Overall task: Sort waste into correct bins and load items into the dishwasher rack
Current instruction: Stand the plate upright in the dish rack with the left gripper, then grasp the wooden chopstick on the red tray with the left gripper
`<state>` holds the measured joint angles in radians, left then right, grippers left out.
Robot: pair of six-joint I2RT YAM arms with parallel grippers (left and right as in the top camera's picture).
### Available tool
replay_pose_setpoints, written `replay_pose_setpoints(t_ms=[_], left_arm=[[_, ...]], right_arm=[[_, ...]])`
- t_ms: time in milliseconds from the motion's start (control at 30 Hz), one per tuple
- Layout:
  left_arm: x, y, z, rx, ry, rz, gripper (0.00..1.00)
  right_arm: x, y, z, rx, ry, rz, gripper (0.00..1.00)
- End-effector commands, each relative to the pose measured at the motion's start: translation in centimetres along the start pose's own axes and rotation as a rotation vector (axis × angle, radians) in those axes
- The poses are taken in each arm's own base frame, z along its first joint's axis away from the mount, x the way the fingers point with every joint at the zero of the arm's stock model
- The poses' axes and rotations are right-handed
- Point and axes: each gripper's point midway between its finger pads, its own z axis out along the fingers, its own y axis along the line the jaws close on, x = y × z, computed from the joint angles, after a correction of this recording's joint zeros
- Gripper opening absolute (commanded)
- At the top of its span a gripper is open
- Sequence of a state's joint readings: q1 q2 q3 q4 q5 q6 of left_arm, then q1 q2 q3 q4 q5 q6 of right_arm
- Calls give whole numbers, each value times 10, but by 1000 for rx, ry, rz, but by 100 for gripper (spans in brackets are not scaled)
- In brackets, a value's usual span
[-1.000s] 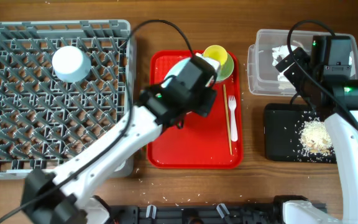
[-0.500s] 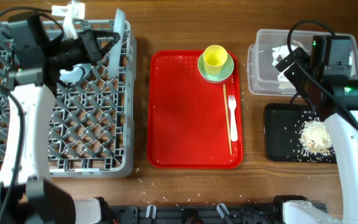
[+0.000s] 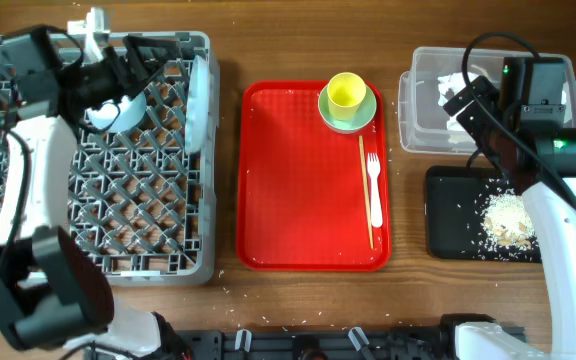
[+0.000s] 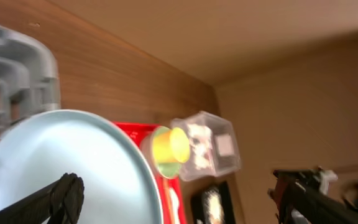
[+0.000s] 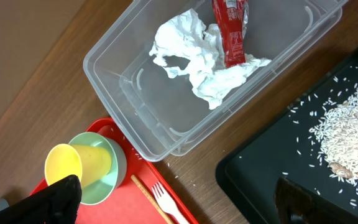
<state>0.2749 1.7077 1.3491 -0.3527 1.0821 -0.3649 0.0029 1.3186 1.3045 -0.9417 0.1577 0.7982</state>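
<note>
The left tool (image 4: pixel 174 186) is released, its fingers spread wide at the far right of the dishwasher rack (image 3: pixel 28 230), where the plate (image 3: pixel 200 98) stands on edge. The right tool (image 5: pixel 178 186) is likewise unclenched above the counter (image 5: pixel 30 74), near the clear tub (image 5: pixel 135 93) holding the tissue (image 5: pixel 191 53) and wrapper (image 5: pixel 230 28).

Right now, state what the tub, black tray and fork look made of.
Tub: clear, glossy plastic, tissue visible through its walls. Black tray: probably matte plastic, dull and unreflective. Fork: likely white plastic, smooth and uniform.
</note>
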Motion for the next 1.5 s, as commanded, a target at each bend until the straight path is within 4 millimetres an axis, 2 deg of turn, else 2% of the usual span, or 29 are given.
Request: replay_pose_setpoints(t_ms=[0,67,100,133,200,233,267,300,333,400,467,533,600,667,767,833,933,1033,1167,1300,1333,1400,1467], left_arm=[[-13,-32,-35,-194,-144,108,96],[5,-61,-38,-189,-116,197,86],[17,-74,-35,-178,-89,212,77],[39,-91,-25,-159,-31,215,64],[94,-116,12,-133,136,229,60],[130,-125,40,-160,229,267,60],[150,-129,57,-181,273,307,62],[165,-129,71,-221,301,348,63],[189,-123,95,-315,321,393,64],[224,-108,132,-510,281,439,63],[254,-96,164,-612,244,518,59],[281,-81,190,-684,204,558,56],[304,-73,211,-666,227,581,53],[314,-65,227,-659,217,593,50],[314,-40,244,-717,165,620,50],[324,-26,254,-723,175,625,50],[328,-7,262,-767,145,653,50],[332,7,264,-801,144,676,49],[333,17,263,-830,143,692,41],[333,29,253,-893,168,720,39],[334,31,251,-903,178,723,33],[340,34,248,-907,217,715,28],[361,32,252,-835,316,663,21]], right_arm=[[-3,2,-1,-3,-8,-7,100],[-3,2,-1,-3,-8,-7,100],[-3,2,-1,-3,-8,-7,100],[-3,2,-1,-3,-8,-7,99],[-3,2,-1,-3,-8,-7,100],[-3,2,-1,-3,-8,-7,100],[-3,2,-1,-3,-8,-7,100],[-3,2,-1,-3,-8,-7,100],[-3,2,-1,-3,-8,-7,100],[-3,2,-1,-3,-8,-7,100],[-3,2,-1,-3,-8,-7,100],[-3,2,-1,-3,-8,-7,99],[-3,2,-1,-3,-8,-7,100],[-3,2,-1,-3,-8,-8,100],[-3,2,-1,-3,-8,-7,100],[-3,2,-1,-3,-8,-7,100],[-3,2,-1,-3,-8,-7,100],[-3,2,-1,-3,-8,-7,100],[-3,2,-1,-3,-8,-7,100],[-3,2,-1,-3,-8,-7,100],[-3,2,-1,-3,-8,-7,100],[-3,2,-1,-3,-8,-7,100],[-3,2,-1,-3,-8,-7,100]])
